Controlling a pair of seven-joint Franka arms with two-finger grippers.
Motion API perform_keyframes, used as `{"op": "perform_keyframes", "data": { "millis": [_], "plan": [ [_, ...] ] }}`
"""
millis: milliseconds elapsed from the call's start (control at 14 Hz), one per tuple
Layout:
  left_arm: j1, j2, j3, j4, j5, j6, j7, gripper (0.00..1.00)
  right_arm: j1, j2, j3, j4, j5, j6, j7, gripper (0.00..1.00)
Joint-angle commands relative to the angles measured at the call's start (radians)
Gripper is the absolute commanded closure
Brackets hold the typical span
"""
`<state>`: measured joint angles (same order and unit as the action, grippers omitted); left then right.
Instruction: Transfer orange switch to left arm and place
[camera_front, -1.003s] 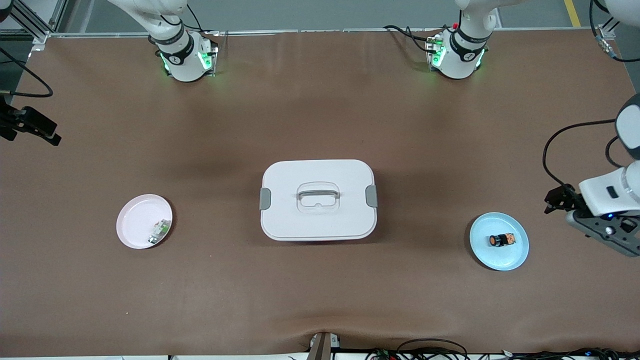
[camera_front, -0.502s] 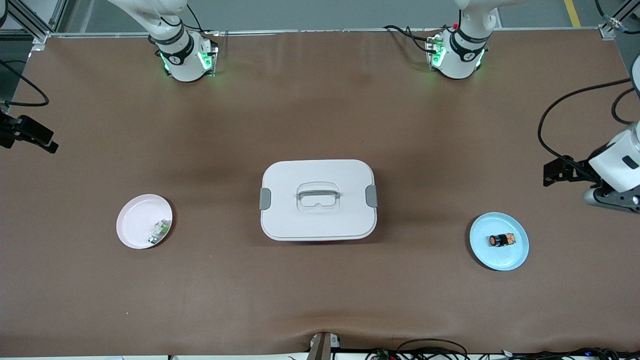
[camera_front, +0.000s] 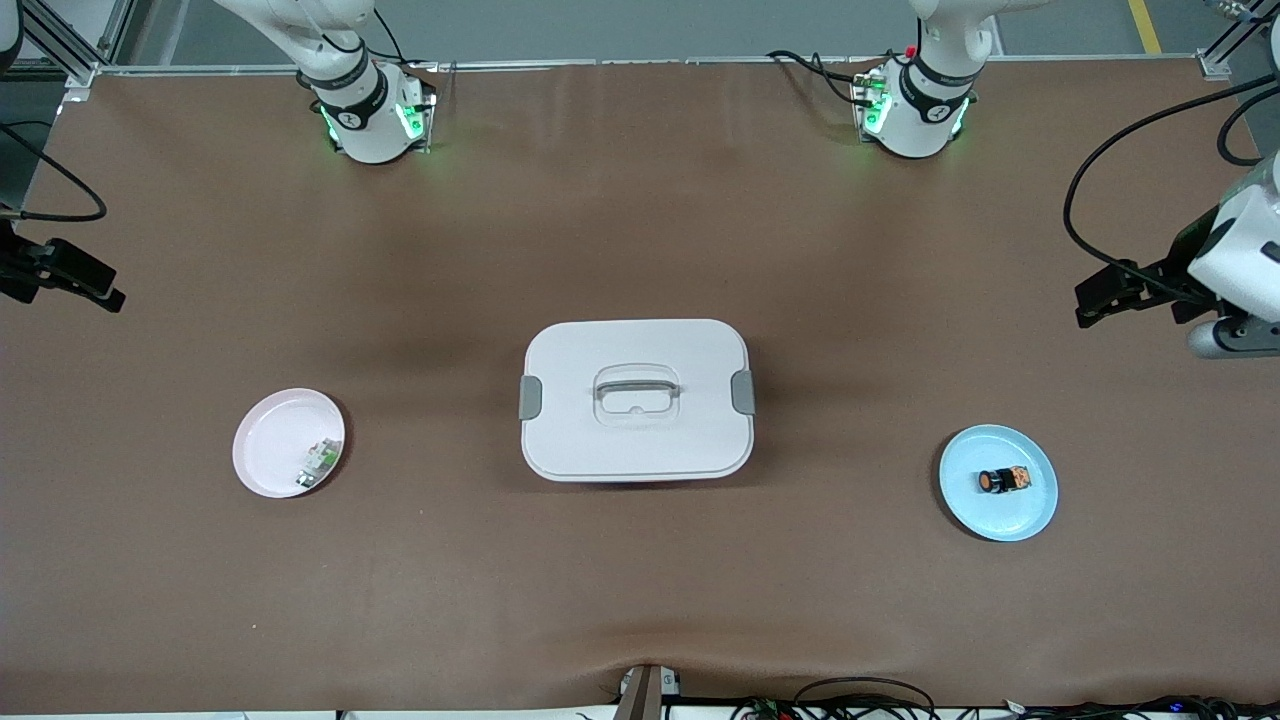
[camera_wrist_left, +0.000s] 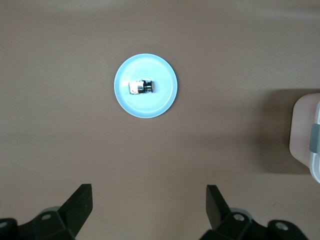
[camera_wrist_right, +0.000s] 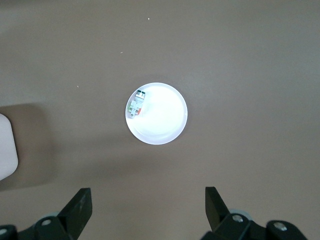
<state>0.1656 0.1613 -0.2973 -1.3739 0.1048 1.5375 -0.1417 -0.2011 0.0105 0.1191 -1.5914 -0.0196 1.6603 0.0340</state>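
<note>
The orange switch (camera_front: 1004, 481) lies on its side on a blue plate (camera_front: 1000, 518) toward the left arm's end of the table. It also shows in the left wrist view (camera_wrist_left: 141, 86), small and well below the camera. My left gripper (camera_front: 1110, 293) is open and empty, high over bare table at that end, apart from the plate. The white box (camera_front: 636, 399) stands shut at the table's middle. My right gripper (camera_front: 75, 275) is open and empty, high over bare table at the right arm's end.
A pink plate (camera_front: 270, 435) holding a small green-and-white component (camera_front: 318, 462) sits toward the right arm's end and shows in the right wrist view (camera_wrist_right: 162, 125). A corner of the box shows in the left wrist view (camera_wrist_left: 306, 135). Black cables hang beside both grippers.
My left gripper has lifted and drawn away from the blue plate toward the arm bases. My right gripper has shifted only slightly. The switch, plates and box have not moved.
</note>
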Motion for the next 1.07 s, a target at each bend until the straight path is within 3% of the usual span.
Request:
{"op": "perform_keyframes", "data": {
  "millis": [0,143,430,717,1003],
  "plan": [
    [-0.078,-0.070,0.091,-0.042,-0.017,-0.028,-0.004,0.00,0.144,0.013,-0.151,0.025,0.012,-0.017,0.003,0.00],
    [-0.150,-0.132,0.162,-0.114,-0.036,-0.028,0.001,0.00,0.234,0.013,-0.245,0.025,0.013,-0.017,0.003,0.00],
    [-0.173,-0.294,0.196,-0.316,-0.109,0.018,-0.004,0.00,0.239,0.013,-0.251,0.025,0.013,-0.017,0.003,0.00],
    [-0.175,-0.356,0.202,-0.356,-0.116,0.016,-0.024,0.00,0.239,0.013,-0.249,0.024,0.012,-0.017,0.001,0.00],
    [-0.162,-0.329,0.201,-0.283,-0.116,0.001,-0.004,0.00,0.241,0.011,-0.249,0.025,0.012,-0.019,0.000,0.00]
  ]
}}
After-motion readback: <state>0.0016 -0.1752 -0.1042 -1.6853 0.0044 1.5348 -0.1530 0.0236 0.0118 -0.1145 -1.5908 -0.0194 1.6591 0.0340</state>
